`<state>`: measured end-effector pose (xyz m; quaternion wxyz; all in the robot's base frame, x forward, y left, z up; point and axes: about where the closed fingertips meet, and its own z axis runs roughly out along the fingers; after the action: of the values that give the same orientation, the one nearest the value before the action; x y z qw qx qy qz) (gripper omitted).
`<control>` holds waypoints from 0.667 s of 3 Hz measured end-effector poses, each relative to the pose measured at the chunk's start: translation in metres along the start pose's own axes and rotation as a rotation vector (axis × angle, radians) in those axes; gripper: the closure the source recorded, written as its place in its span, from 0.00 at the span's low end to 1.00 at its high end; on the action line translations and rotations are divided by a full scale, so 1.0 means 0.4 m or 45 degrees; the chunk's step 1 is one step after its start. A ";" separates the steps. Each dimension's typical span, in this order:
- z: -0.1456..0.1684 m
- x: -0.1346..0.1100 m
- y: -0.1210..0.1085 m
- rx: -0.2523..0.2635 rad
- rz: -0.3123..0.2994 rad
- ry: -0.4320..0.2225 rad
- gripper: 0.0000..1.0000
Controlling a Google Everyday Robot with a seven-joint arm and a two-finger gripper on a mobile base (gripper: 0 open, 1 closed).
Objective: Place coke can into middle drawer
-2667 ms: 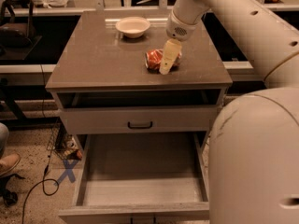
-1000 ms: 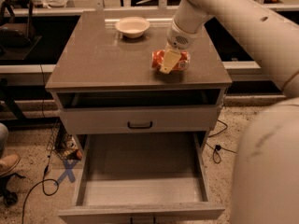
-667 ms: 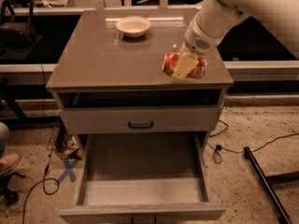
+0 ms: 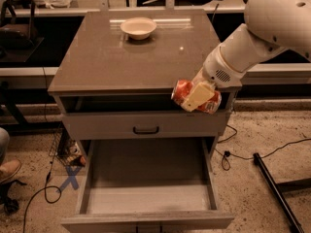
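Gripper [image 4: 198,98] just off counter [image 4: 116,62] near-right edge, fingers [image 4: 193,97] clamped on coke can [image 4: 181,90]. Can in air, long axis roughly left-right, about level with counter top. Middle drawer [image 4: 146,174] open, lying below and near-left of can. Judgement: next move is down and leftward over the open drawer. Bowl [image 4: 139,27] far back.

The robot's arm [image 4: 272,18] is a fat, smooth white shell, rounded like a big joint at the upper right and narrowing into a tube. A thin dark seam rings the tube near the wrist [image 4: 221,73], where a white cuff carries a small patch of dotted holes. The claw [image 4: 197,99] sits at the arm's lower end, just off the desk's [image 4: 121,57] front right corner. Its visible finger [image 4: 199,94] is a flat, cream-yellow slab.
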<state>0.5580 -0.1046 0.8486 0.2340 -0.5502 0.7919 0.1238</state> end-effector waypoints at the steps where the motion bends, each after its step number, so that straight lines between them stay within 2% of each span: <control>1: 0.000 0.000 0.000 0.000 0.000 0.000 1.00; 2: 0.059 0.038 0.022 -0.053 0.063 0.010 1.00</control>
<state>0.5512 -0.1031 0.8199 0.2162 -0.5358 0.8034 0.1439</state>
